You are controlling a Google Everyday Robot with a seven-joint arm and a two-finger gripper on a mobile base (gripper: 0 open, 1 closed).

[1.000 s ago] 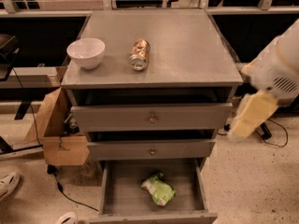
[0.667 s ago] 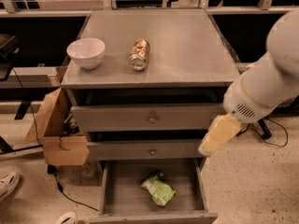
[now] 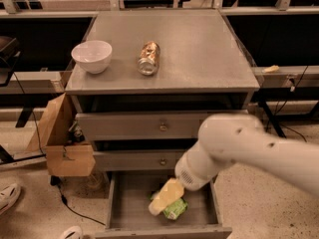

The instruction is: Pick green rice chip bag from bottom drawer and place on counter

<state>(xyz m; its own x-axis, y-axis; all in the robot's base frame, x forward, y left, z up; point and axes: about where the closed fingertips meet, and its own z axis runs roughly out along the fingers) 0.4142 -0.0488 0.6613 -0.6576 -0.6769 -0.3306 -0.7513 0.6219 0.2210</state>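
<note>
The green rice chip bag (image 3: 176, 209) lies in the open bottom drawer (image 3: 128, 199), near the middle of its grey tray floor. My gripper (image 3: 164, 197) hangs down into the drawer from the white arm (image 3: 234, 146). It sits right over the left part of the bag and hides that part. The counter (image 3: 194, 44) is the grey top of the cabinet, above the two upper drawers, which are closed.
A white bowl (image 3: 92, 56) and a shiny metal can (image 3: 149, 58) lying on its side are on the counter's left half. An open cardboard box (image 3: 64, 142) stands left of the cabinet. Cables and a shoe (image 3: 8, 196) lie on the floor at left.
My arm has swung from the right of the cabinet to the left and down. The gripper has dropped from beside the middle drawer into the bottom drawer, onto the bag.
</note>
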